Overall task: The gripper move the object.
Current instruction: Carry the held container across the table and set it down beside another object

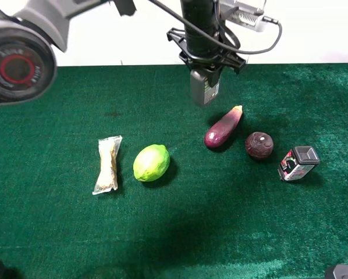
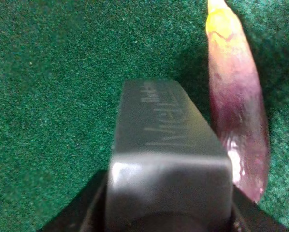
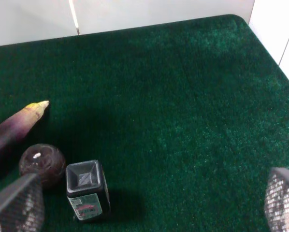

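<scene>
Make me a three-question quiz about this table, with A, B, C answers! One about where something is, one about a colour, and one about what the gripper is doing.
1. Where is the green fruit?
A between the packet and the eggplant
B on top of the eggplant
C hanging in the air

2. What colour is the eggplant?
A orange
B blue
C purple

3. What is the left gripper doing?
A open and empty
B shut on the grey bottle
C shut on the packet

Answers:
1 A, the packet lies on one side of it and the eggplant on the other.
2 C, its skin is purple with a pale tip.
3 B, the bottle hangs clamped in it.
</scene>
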`<state>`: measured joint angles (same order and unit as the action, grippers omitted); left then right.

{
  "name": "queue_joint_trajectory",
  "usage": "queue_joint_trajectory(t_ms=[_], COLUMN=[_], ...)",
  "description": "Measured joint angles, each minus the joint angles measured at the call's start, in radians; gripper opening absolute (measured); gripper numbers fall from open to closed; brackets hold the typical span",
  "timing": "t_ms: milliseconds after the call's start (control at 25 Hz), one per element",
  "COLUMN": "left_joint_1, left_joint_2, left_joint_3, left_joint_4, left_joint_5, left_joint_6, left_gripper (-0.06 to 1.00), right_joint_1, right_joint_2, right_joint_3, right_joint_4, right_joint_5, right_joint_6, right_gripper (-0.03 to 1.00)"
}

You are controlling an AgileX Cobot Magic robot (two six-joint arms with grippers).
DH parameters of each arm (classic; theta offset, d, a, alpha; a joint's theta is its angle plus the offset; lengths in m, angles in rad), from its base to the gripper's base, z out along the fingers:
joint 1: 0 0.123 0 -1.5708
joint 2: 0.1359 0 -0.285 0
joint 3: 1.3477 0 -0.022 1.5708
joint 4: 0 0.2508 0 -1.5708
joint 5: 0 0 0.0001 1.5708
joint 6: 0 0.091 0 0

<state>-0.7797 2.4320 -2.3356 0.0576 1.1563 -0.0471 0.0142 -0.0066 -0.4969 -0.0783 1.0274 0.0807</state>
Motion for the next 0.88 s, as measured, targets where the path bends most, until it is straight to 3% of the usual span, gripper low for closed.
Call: queue_joint_trajectory(t_ms=[360, 880], left_joint_1=[0.001, 0.001], left_joint_2=[0.027, 0.096], left_joint_3=[-0.004, -0.006], left_joint_4=[0.003, -0.015], left_joint_5=[-0.106, -0.133], left_joint_6=[-0.066, -0.096], left_gripper=[0.43, 0.43], right_joint_1=[0.000, 0.000], right_joint_2=[0.000, 0.000], right_joint_3=[0.000, 0.000], right_joint_4=[0.002, 0.003], right_joint_5=[0.000, 0.000], right_joint_6=[0.000, 0.000], right_gripper=[0.70, 0.70])
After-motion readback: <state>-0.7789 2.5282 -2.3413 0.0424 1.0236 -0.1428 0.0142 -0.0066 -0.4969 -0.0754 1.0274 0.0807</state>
